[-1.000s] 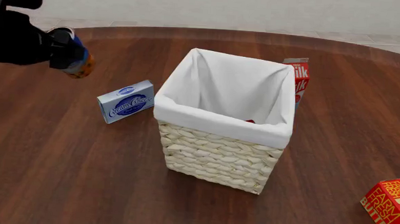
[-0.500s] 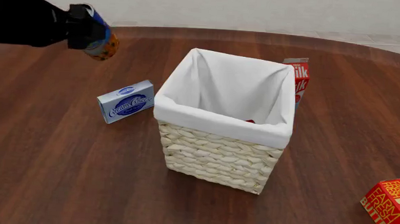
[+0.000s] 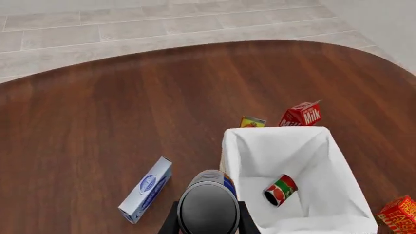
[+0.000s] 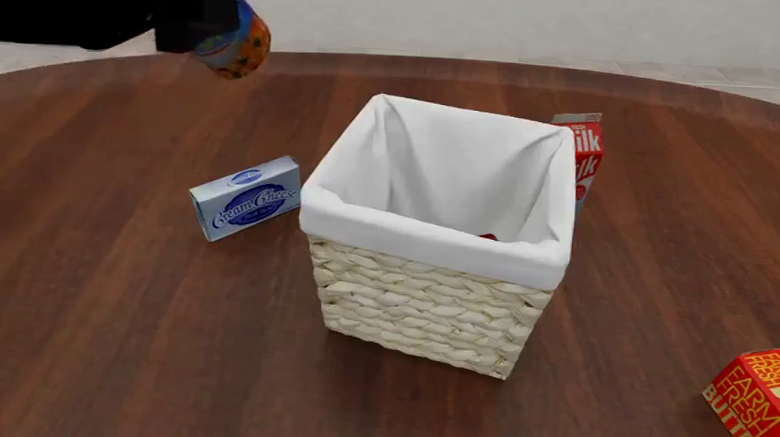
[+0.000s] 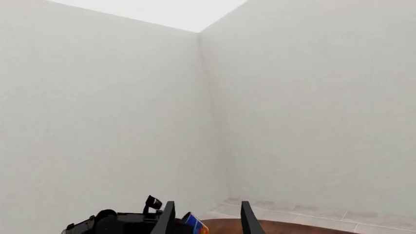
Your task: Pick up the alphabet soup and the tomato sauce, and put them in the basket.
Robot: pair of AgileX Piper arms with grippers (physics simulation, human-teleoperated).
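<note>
Left wrist view: left end effector (image 3: 208, 220) clamps the cylindrical alphabet soup (image 3: 209, 207), plain silver top facing camera. Just beyond it, the square basket (image 3: 341, 168); tomato sauce (image 3: 281, 189) lies tilted on the white cloth liner.

Front view: soup can (image 4: 233, 28) held high above the wood-grain desk (image 4: 118, 304), wicker basket (image 4: 426, 301) below, offset.

Right wrist view: right end effector (image 5: 206, 219) fingers apparently spread, holding nothing.
</note>
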